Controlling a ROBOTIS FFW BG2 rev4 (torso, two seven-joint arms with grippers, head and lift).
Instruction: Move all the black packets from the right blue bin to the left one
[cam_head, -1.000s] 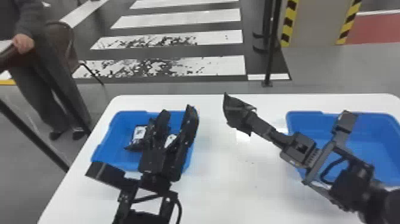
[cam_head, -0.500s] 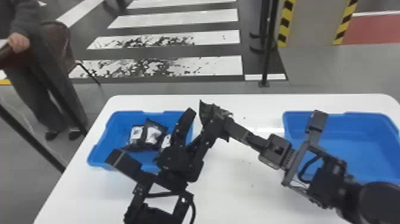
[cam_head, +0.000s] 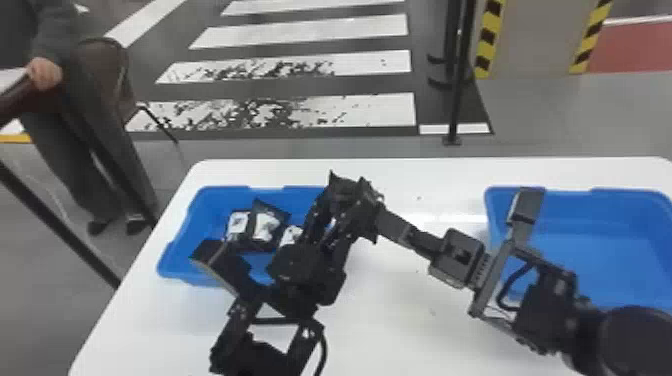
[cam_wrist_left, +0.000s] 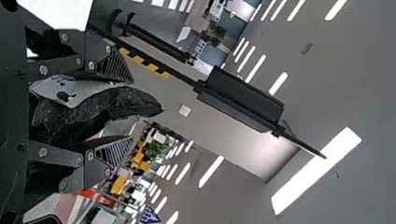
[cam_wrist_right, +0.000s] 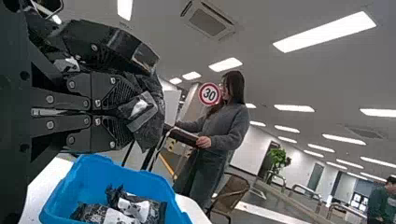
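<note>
Packet (cam_wrist_right: 152, 128) gripped near its middle by right gripper (cam_wrist_right: 122, 112), fingers closed on it, held in the air above the table (cam_head: 410, 320), between the bins and just beside the left one. Left gripper (cam_wrist_left: 130, 108): fingers apart, packet between them; contact with the pads cannot be told.

Step in hand, as judged: pass from right to left. Method: centre the packet between the left fingers, keep the right grip firm, close left on the body rather than a loose corner, confirm hold, then ease right off straight back. Risk: early release, or the two sets of fingers knocking.

Orientation: long axis roughly along the left fingers and across the right ones; tapered end points outward past the left fingertips, pale label toward the left palm.

Farther: left bin (cam_head: 172, 270) holds several packets (cam_head: 267, 227), labels showing, lying close together; a good drop spot. Right bin (cam_head: 610, 255) stands well apart from it, behind the right arm.
</note>
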